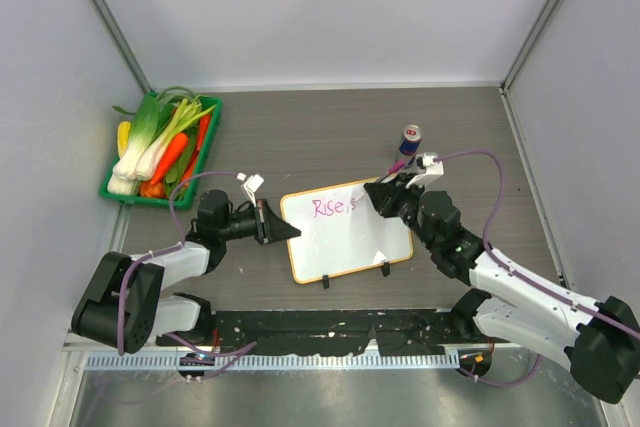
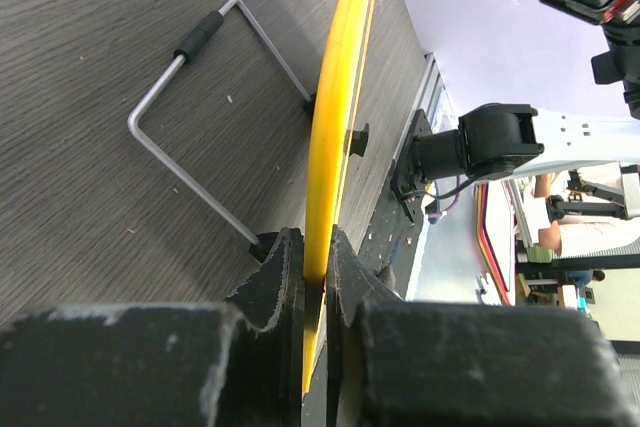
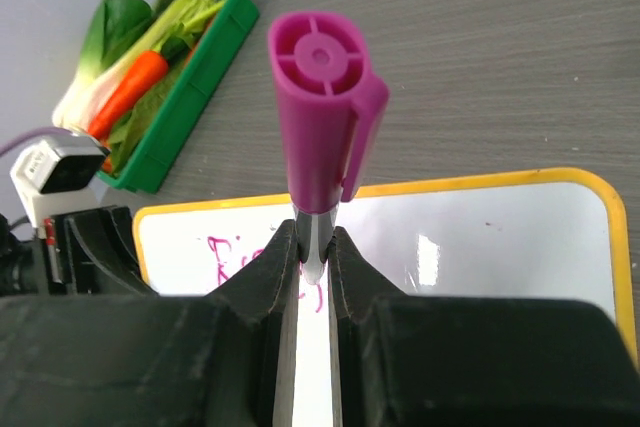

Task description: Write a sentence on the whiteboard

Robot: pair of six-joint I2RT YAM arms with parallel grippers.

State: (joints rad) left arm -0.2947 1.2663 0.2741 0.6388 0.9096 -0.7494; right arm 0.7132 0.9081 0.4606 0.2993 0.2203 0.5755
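The whiteboard (image 1: 350, 237) stands tilted mid-table, white with an orange frame and two black clip feet on its near edge. Pink writing (image 1: 332, 208) reading "Rise s" sits at its upper left. My left gripper (image 1: 287, 230) is shut on the board's left edge; the left wrist view shows the orange frame (image 2: 335, 117) pinched between the jaws. My right gripper (image 1: 378, 194) is shut on a magenta marker (image 3: 318, 112), tip held off the board just right of the writing. The board (image 3: 480, 237) and part of the writing (image 3: 225, 259) show in the right wrist view.
A green tray (image 1: 113, 190) of vegetables stands at the far left. A small can (image 1: 410, 139) stands behind the board near my right gripper. A wire stand (image 2: 190, 97) lies under the board in the left wrist view. Grey walls enclose the table.
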